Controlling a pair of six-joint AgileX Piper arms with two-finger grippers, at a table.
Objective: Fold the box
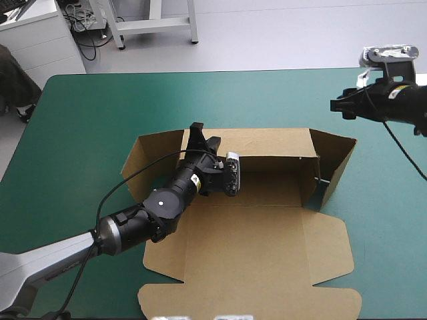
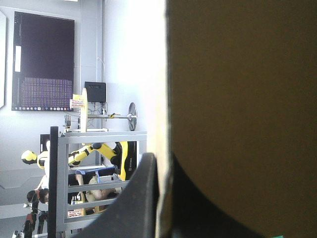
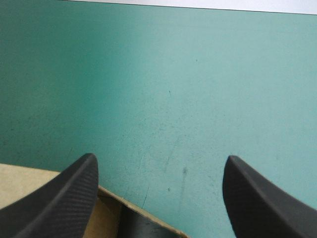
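Note:
The brown box (image 1: 253, 247) lies in the middle of the table, its lid panel flat toward the near edge. The long back wall (image 1: 267, 143) stands raised, with a side flap angled outward at each end. My left gripper (image 1: 197, 132) is shut on the box at the left end of that wall. In the left wrist view the board's edge (image 2: 162, 124) rises between the black fingers (image 2: 131, 208), and brown board (image 2: 237, 99) fills one side. My right gripper (image 1: 337, 105) hangs open above the far right of the table, beyond the right flap (image 1: 337, 163). A corner of the box (image 3: 29, 183) shows beside its gripper (image 3: 158, 193).
The teal-green cover (image 1: 87, 133) runs wide to the left of the box and beyond it, up to the table's far edge (image 1: 200, 72). The lid's front flaps (image 1: 247, 300) reach close to the near edge.

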